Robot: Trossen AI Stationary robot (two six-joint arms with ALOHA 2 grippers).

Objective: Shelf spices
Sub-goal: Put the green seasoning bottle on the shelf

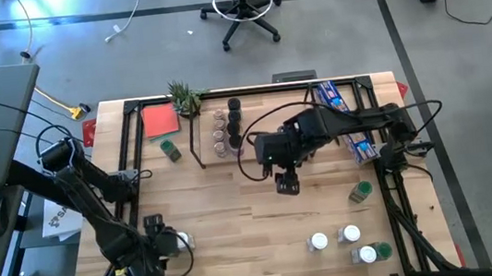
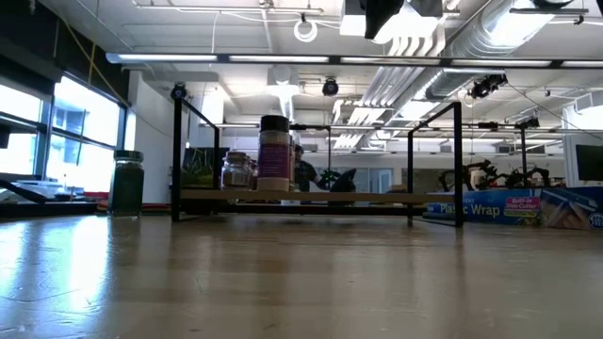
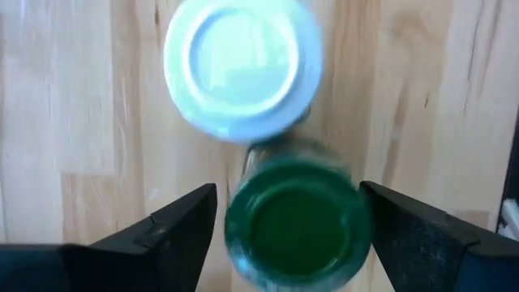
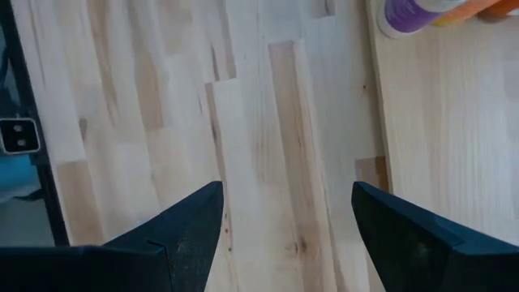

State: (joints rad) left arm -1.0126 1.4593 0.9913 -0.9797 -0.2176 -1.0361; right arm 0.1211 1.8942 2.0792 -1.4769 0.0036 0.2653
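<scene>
Jars [image 1: 226, 126] stand on shelf [image 1: 293, 123] at bench [image 1: 237, 223] back; others scattered right. Left hand [image 3: 284, 223], fingers apart, straddles green-lidded jar [image 3: 296, 223] beside white-lidded jar [image 3: 242, 66]. Right hand [image 4: 284, 219] hovers apart, empty, beside shelf.

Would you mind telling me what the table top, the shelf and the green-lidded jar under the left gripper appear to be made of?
The table top looks like jointed light wood with a smooth finish: staves and grain show. The shelf seems a pale wood board on thin black legs, probably metal. The green-lidded jar between the open left gripper's fingers has a smooth, likely plastic lid; its blurred body may be clear glass or plastic.
</scene>
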